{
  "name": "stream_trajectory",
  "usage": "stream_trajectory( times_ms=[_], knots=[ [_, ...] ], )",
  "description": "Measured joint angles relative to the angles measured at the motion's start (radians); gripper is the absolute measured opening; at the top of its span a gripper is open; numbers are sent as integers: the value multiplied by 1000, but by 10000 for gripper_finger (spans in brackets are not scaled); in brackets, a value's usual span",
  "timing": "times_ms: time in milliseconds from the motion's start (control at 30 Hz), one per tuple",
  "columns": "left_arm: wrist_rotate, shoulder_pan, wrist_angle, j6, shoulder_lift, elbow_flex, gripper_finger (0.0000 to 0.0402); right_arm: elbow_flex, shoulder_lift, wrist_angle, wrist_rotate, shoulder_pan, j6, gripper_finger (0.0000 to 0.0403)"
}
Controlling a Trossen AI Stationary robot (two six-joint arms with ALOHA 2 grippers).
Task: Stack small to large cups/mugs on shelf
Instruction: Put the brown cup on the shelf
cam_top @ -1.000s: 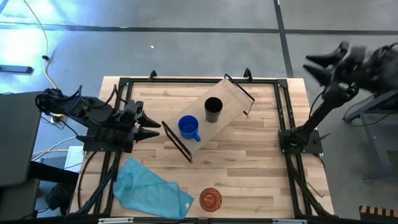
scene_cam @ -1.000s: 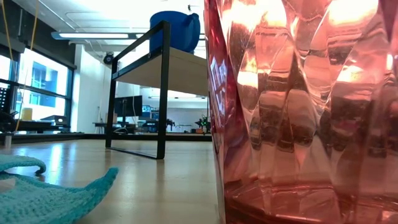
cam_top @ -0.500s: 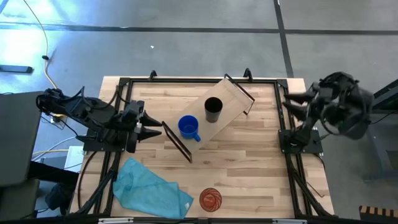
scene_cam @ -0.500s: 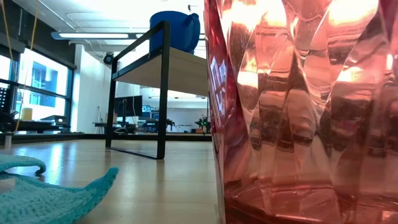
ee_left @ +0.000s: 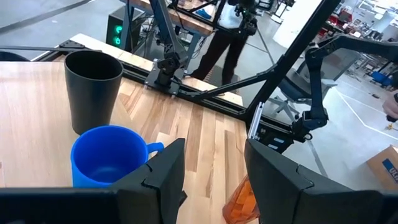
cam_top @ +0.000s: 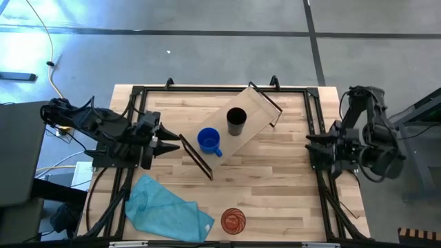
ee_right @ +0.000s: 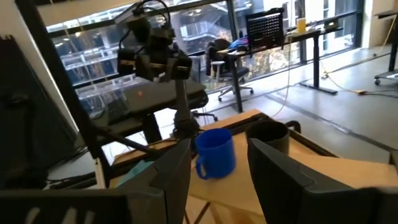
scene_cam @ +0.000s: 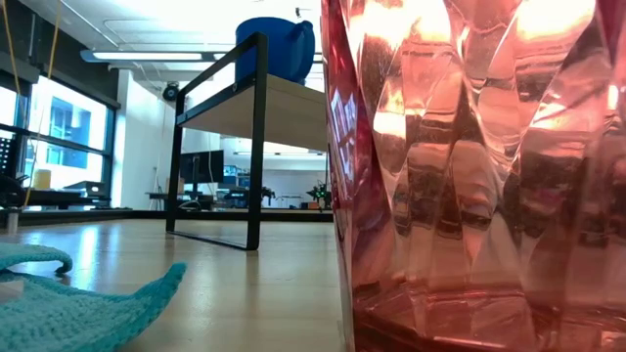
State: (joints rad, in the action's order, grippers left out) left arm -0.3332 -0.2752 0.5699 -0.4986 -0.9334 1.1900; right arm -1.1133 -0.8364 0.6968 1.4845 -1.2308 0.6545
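Note:
The shelf (cam_top: 258, 110) stands slantwise in the middle of the table on its black end frames. On its board stand the blue mug (cam_top: 209, 141) and the black cup (cam_top: 236, 120), side by side. The orange tumbler (cam_top: 233, 220) stands upright on the table by the near edge and fills the right half of the low view (scene_cam: 479, 176). My left gripper (cam_top: 172, 142) is open and hangs just left of the shelf's left end, pointing at the mug (ee_left: 109, 155). My right gripper (cam_top: 311, 141) is open at the table's right edge and faces the shelf (ee_right: 311, 165).
A teal cloth (cam_top: 169, 210) lies crumpled at the near left corner, left of the tumbler. A black metal frame (cam_top: 313, 110) runs round the tabletop. Bare wood lies between the shelf and the right edge. Beyond the table a person (ee_left: 224, 31) stands among desks and chairs.
My right arm has swung down from high beyond the table's far right corner to the right edge, and has turned toward the shelf. The left arm, the cups and the shelf have kept still.

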Motion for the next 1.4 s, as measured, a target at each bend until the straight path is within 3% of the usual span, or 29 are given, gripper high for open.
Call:
stream_trajectory(
  times_ms=[167,267,467,600,1033,1400],
  knots=[
    [0,0,-21,-4,-15,0,156,0,-1,-139,-52,0,-137,151],
    [5,0,-39,-4,-28,0,156,0,-3,-273,-138,13,-265,151],
    [9,0,-52,0,-55,0,156,0,-56,-629,-470,120,-634,151],
    [17,0,-58,-2,-73,0,156,0,-92,-775,-685,201,-779,151],
    [39,0,-120,1,-85,0,156,0,-167,-976,-1287,494,-870,151],
    [41,0,-126,3,-84,0,156,0,-211,-994,-1585,714,-747,151]
  ],
)
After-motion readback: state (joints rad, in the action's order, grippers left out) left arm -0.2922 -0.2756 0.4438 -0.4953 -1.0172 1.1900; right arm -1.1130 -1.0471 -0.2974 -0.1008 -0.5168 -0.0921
